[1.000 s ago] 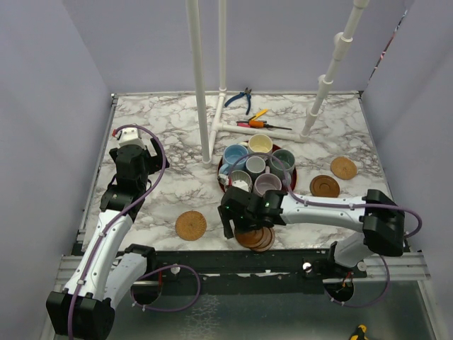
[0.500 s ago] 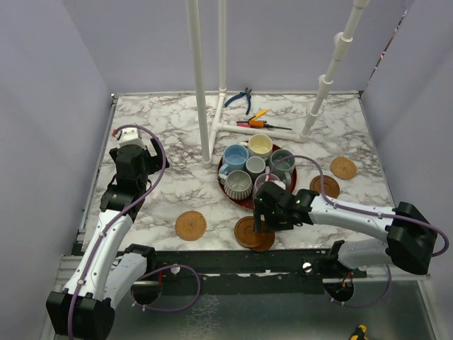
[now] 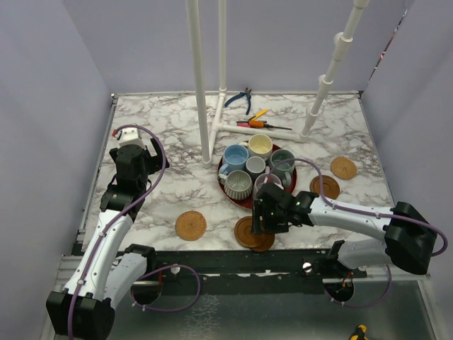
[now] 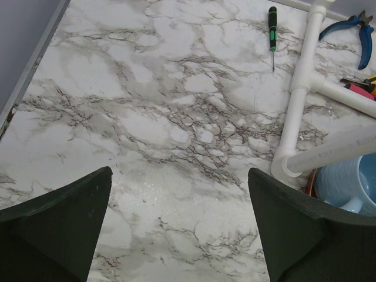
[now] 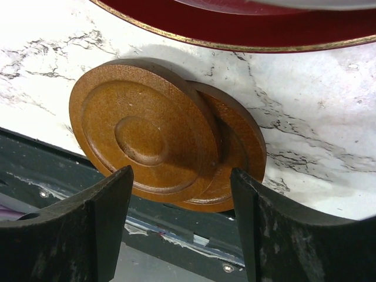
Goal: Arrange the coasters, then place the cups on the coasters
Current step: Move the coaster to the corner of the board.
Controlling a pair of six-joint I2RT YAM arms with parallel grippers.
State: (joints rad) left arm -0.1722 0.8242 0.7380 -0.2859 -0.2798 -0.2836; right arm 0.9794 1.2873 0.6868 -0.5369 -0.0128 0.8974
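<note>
Two brown wooden coasters lie overlapping at the table's near edge [image 3: 253, 234]; in the right wrist view the top coaster [image 5: 144, 132] half covers the lower coaster [image 5: 244, 147]. My right gripper [image 3: 263, 224] [image 5: 179, 182] hovers open over them, one finger on each side, gripping nothing. Single coasters lie at the near left [image 3: 191, 225] and at the right [image 3: 325, 186] [image 3: 343, 168]. The cups stand on a red tray [image 3: 244, 201]: light blue [image 3: 235, 155], cream [image 3: 260, 144], grey-green [image 3: 282, 160], small pale [image 3: 255, 166], ribbed [image 3: 238, 183]; the lavender one is mostly hidden. My left gripper [image 3: 132, 151] [image 4: 179, 176] is open over bare marble.
A white pipe frame [image 3: 200, 85] [image 4: 299, 100] rises behind the tray. Pliers [image 3: 243, 98], screwdrivers [image 3: 258, 124] and a green-handled screwdriver [image 4: 272, 23] lie at the back. The tray's rim [image 5: 235, 32] is just beyond the stacked coasters; the table's front edge lies right under them.
My right arm swung right from the stack's left side, uncovering the ribbed cup, then settled over the stacked coasters with its jaws slightly narrower. The left arm has not moved.
</note>
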